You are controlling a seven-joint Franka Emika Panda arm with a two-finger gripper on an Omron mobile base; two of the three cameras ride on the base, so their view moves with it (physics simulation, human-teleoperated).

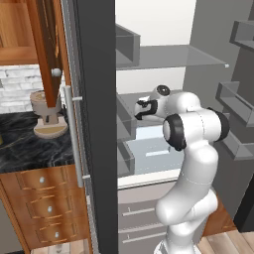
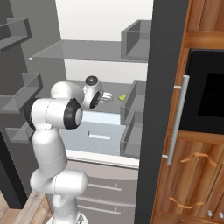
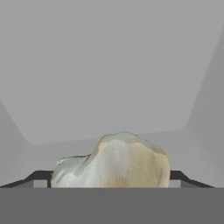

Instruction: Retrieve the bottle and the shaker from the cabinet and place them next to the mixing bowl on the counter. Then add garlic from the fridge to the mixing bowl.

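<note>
Cream-coloured garlic point(image 3: 114, 161) is seen close up in the hand view, lying on the pale grey floor of a fridge point(image 1: 96, 124) shelf, with the dark fingers point(image 3: 37, 178) set on either side of it. Whether the bulb is clamped or the fingers are merely spread around it cannot be told. From the base views the arm point(image 1: 191, 149) is seen reaching into the open fridge, beside the black marble tabletop point(image 1: 25, 144).
</note>
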